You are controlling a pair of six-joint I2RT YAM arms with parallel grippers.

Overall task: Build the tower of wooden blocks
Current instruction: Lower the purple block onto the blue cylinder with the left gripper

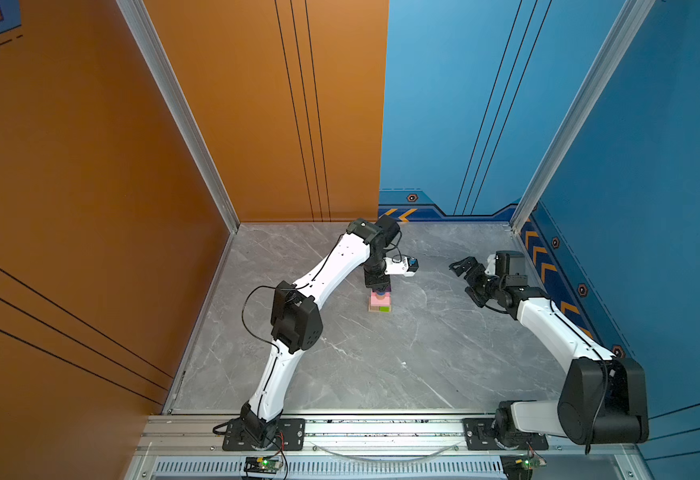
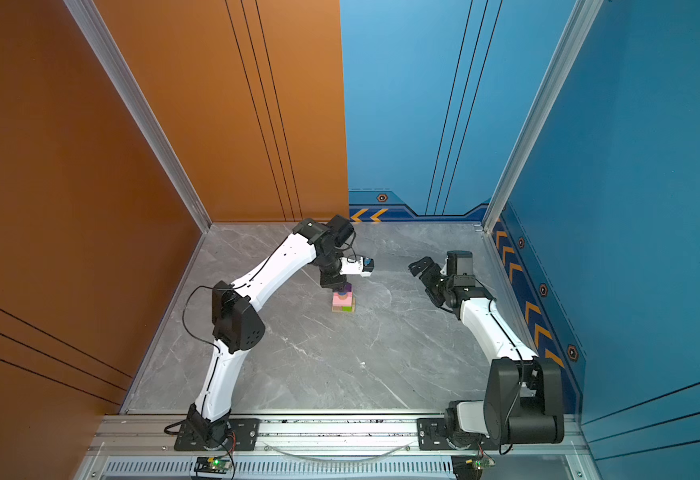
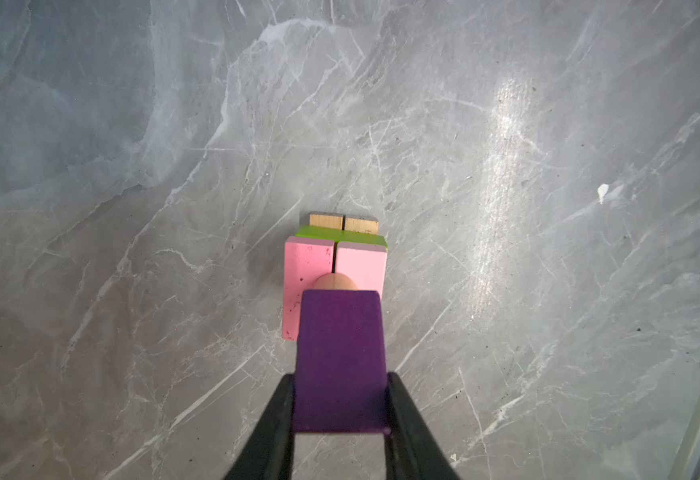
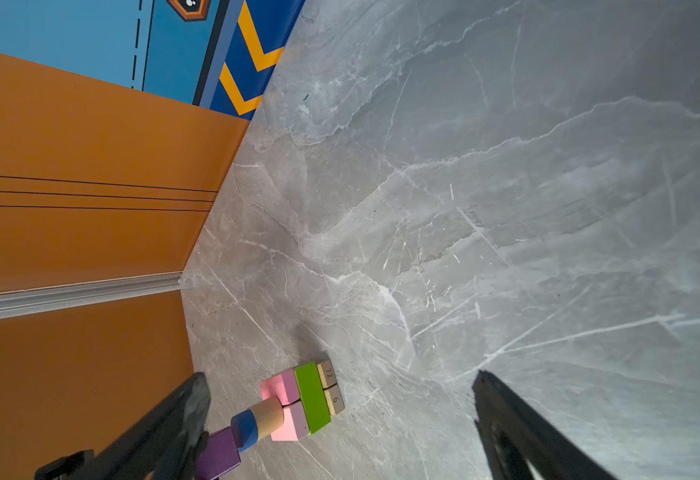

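1. Between jaws of left gripper (image 3: 341,376): purple peaked block (image 3: 340,332), clamped, atop wood block tower (image 3: 311,266) directly below.
2. Right gripper (image 1: 466,282): apart, empty, well aside.
3. Risk: off-centre release may topple narrow cylinder column (image 4: 265,415).

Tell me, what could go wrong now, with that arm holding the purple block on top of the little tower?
The left gripper is shut on the purple block atop a narrow column, blue cylinder over tan cylinder; any sideways drag could topple it. The purple block looks about as wide as the blue cylinder's top, so released off-centre it might tip off.
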